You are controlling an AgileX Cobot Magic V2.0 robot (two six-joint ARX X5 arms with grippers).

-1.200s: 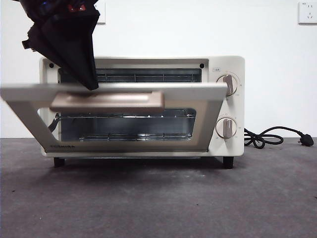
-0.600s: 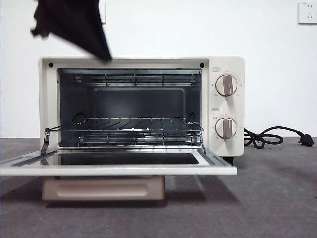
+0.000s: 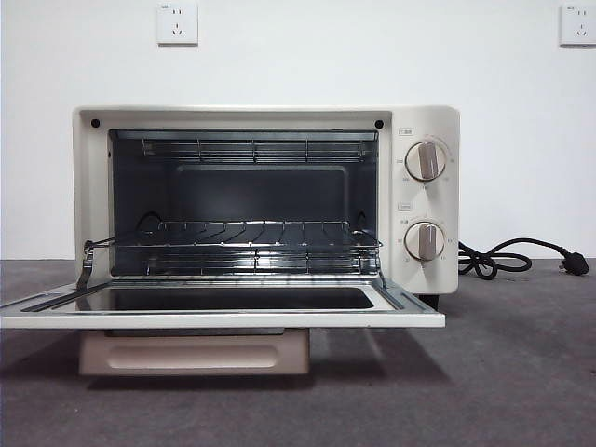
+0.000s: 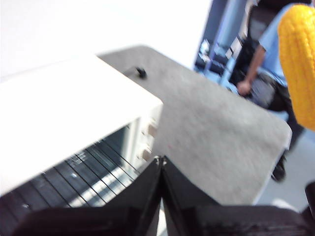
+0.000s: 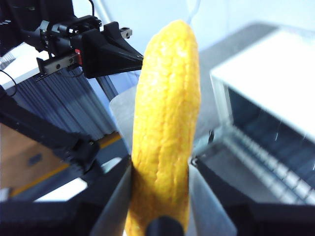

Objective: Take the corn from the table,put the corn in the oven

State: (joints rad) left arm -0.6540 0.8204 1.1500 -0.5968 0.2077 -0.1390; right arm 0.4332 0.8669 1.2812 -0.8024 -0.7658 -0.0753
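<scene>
A: Oven [image 3: 265, 200] status, front view?
B: Door [image 3: 223, 309] lies fully down, roughly level, its handle [image 3: 194, 353] hanging under the front edge. Wire rack [image 3: 251, 235] sits inside; nothing on it. Two silver knobs [image 3: 426, 160] on the right panel. Black cord [image 3: 507, 257] trails on the table [image 3: 484, 382] to the oven's right. Two wall sockets [image 3: 177, 23] above. No arm shows in this view.

A: The corn?
B: Corn [image 5: 165, 132] is off the table, standing upright between the jaws of the right gripper [image 5: 160, 196], which pinch its lower end. Open oven lies beyond it, blurred. It also shows in the left wrist view, at the frame's edge.

A: Left gripper?
B: Left gripper [image 4: 161, 164] has its jaws pressed together, tips touching, holding nothing, raised in front of the oven. A person [image 4: 268, 59] sits past the table's far edge.
</scene>
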